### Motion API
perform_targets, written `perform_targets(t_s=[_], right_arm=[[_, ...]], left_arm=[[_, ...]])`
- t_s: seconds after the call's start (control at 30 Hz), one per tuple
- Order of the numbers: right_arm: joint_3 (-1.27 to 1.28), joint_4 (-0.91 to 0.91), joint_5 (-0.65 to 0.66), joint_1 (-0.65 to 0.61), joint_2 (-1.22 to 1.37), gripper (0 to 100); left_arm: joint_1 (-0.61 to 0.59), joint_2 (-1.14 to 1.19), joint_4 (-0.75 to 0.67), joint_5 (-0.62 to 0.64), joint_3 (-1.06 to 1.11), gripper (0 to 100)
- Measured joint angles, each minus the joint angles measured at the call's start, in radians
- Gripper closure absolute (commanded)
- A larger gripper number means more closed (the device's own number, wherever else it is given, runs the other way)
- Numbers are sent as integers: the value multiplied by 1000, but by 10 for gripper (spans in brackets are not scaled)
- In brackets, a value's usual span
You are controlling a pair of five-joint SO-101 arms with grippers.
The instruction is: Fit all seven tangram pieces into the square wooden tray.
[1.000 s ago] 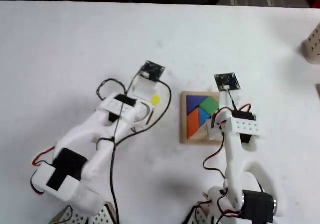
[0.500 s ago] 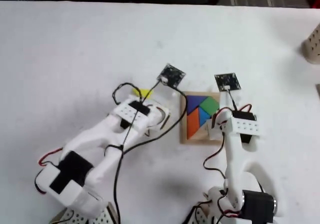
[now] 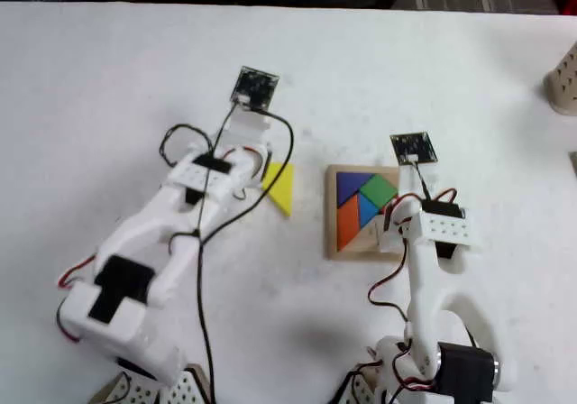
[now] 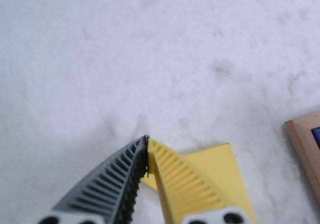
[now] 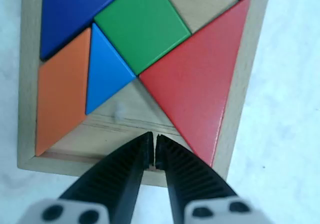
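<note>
Risks jamming the yellow triangle (image 3: 280, 188) against the wooden tray (image 3: 332, 216) rim if pushed by the left gripper (image 4: 147, 141), pinched shut like the right gripper (image 5: 154, 140).

The tray (image 3: 331, 215) lies on the table (image 3: 135, 79), right of a loose triangle (image 3: 280, 188) and apart from it. Inside the tray, the square (image 5: 142, 26) sits between two big triangles (image 5: 200, 84), with a small triangle (image 5: 106, 71) against it and a parallelogram (image 5: 62, 86) beyond that. The left gripper (image 4: 147, 140) seems to touch the loose triangle. The right gripper (image 5: 154, 143) hangs over the tray's near rim.
</note>
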Motion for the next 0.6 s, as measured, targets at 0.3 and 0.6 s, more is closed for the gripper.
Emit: perform_targets(t_s=[0.3, 0.6], right_arm=[[0, 0, 0, 0, 0, 982], [0, 0, 0, 0, 0, 982]], left_arm=[[2, 216, -6, 0, -149, 978], [2, 216, 104, 0, -152, 978]])
